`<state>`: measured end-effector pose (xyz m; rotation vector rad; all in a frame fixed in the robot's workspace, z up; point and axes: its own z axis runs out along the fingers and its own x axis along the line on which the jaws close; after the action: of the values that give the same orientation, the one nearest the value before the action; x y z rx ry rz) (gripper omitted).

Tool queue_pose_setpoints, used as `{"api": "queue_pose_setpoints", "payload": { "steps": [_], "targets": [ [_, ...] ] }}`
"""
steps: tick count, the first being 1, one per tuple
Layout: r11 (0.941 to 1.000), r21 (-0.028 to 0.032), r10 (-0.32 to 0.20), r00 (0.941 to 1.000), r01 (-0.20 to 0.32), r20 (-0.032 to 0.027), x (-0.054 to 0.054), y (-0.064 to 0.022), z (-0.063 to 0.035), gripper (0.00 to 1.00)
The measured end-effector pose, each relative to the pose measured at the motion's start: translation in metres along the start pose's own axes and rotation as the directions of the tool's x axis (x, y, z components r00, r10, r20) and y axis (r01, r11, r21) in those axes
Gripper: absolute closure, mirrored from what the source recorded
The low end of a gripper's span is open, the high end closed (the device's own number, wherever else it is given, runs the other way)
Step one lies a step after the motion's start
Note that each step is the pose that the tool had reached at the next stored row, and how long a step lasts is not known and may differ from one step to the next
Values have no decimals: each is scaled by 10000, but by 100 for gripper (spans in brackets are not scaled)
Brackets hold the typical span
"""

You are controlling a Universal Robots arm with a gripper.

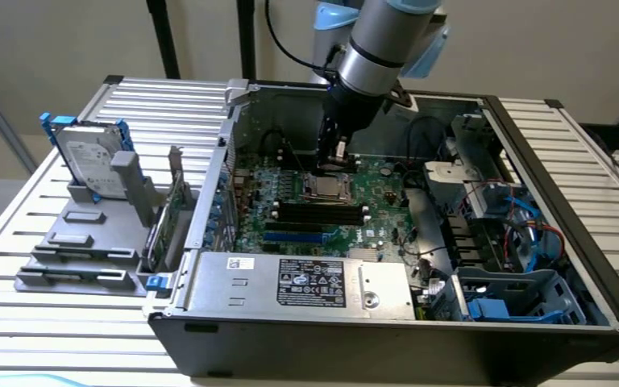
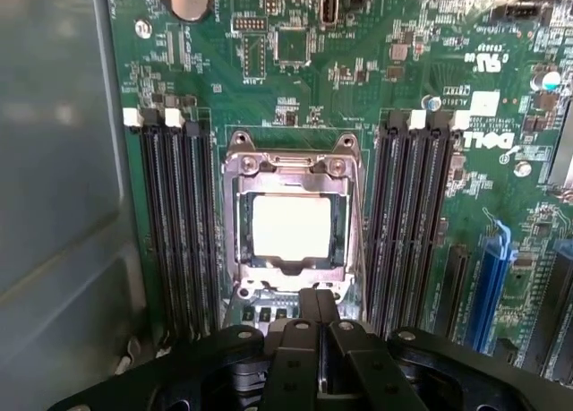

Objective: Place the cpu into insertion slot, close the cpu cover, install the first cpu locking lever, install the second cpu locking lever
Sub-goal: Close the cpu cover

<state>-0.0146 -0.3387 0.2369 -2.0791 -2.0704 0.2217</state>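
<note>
Exterior view: the arm reaches down into the open case on the table. The gripper hangs just over the far side of the slot, mid-board. This view gives the arm's lean and the crowding around it. There are cables at the exterior view's right, and a drive stands well apart at the exterior view's left. How the chip sits cannot be read from here.

Wrist view: the cpu lies flat in the slot, with the cover down around it as a frame. The fingers are closed on each other and grip nothing. Their tips are at the slot's edge, just beside the cover's lip. Memory slots flank the socket closely on both sides. I cannot tell whether either lever is latched.

Risks, as I judge them:
- A sideways slip of the closed tips could scrape the board or knock a memory slot, since the gaps are tight.
- Pressing while the cover is not fully seated could shift the cpu and harm the contacts beneath it.
</note>
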Motion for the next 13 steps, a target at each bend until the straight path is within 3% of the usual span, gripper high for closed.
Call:
{"api": "queue_pose_setpoints", "payload": {
  "steps": [8,13],
  "targets": [
    [10000,-1,-2,10000,2,-11,-9,-49,161,89],
    [10000,-3,-34,9999,34,-130,-11,-64,242,89]
  ]
}}
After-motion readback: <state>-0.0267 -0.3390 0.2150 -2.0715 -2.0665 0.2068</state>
